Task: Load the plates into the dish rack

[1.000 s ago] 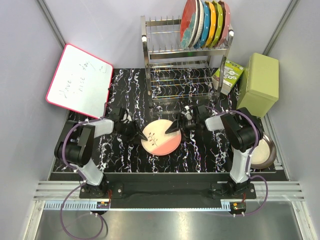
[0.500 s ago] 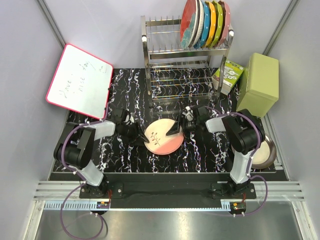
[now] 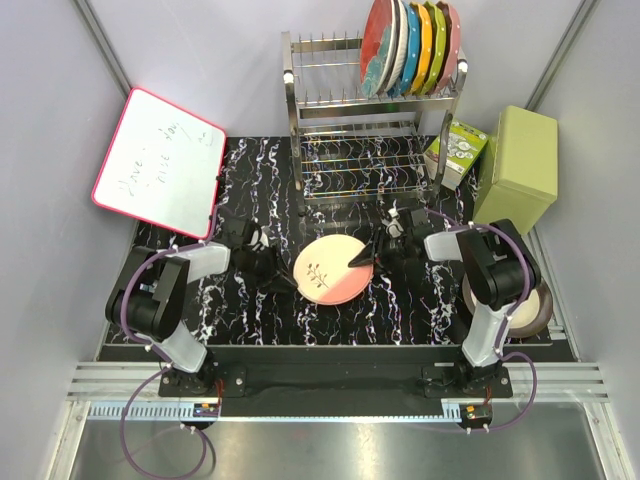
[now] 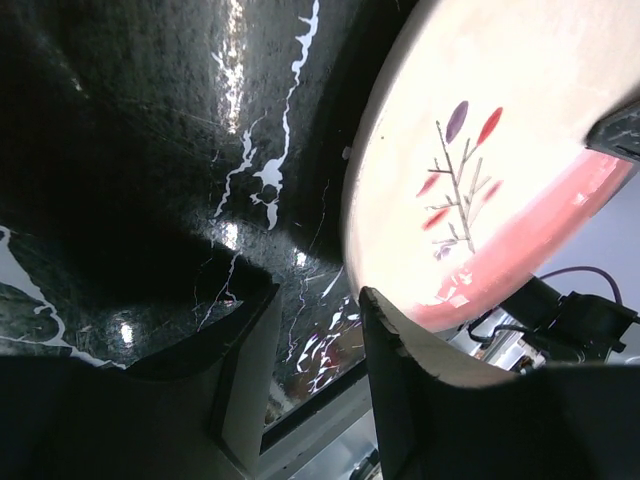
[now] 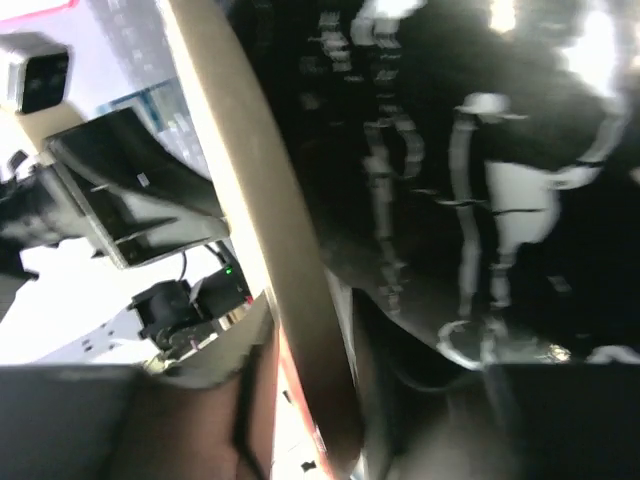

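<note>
Your left gripper sat low, fingers spread; your right gripper, reaching inward, clamped the plate by its rim.

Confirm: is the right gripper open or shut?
Shut: the right gripper clamps the rim of the pink-and-cream round sprig plate between its fingers.

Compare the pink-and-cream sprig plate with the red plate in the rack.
The pink-and-cream plate lies roughly flat at the table, its rim pinched in the right tool. The red plate stands on edge, untouched, in the top tier of the dish rack. One bears a sprig, the other teal markings. Both are round.
</note>
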You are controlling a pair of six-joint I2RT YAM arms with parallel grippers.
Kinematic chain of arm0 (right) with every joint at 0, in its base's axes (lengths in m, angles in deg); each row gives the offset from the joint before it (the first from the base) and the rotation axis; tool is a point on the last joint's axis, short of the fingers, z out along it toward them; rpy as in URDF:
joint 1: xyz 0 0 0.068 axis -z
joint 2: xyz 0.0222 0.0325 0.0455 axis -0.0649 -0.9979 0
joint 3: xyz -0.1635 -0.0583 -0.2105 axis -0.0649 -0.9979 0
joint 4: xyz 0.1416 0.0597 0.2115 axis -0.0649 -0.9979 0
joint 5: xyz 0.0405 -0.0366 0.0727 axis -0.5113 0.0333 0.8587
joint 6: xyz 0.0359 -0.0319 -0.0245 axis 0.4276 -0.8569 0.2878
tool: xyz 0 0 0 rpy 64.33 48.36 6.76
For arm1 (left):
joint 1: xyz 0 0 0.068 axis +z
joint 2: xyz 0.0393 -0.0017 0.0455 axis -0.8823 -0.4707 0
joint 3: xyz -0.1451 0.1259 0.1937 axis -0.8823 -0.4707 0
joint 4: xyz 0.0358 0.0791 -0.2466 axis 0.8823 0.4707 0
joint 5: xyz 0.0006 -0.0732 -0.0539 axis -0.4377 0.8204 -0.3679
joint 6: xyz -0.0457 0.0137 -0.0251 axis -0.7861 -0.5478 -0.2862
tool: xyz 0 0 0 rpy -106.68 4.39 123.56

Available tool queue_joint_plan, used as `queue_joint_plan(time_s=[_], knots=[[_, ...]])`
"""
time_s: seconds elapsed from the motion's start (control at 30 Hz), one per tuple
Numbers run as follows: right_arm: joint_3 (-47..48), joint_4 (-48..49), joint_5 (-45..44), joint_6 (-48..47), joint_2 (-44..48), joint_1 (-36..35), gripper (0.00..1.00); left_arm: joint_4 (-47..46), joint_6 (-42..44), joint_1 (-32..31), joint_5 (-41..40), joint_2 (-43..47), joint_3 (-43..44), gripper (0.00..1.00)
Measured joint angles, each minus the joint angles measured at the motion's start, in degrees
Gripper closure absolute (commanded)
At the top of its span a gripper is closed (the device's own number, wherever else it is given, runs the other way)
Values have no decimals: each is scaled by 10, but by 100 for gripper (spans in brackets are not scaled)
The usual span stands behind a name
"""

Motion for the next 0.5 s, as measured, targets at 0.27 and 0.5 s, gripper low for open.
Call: queue_joint_plan(time_s=[0.27,0.5], knots=[[16,-49,3,-36,67,1,100,29,42,14,-26,21,6,54],[138,-303,-110,-190,197,4,100,129,163,119,-79,67,105,45]])
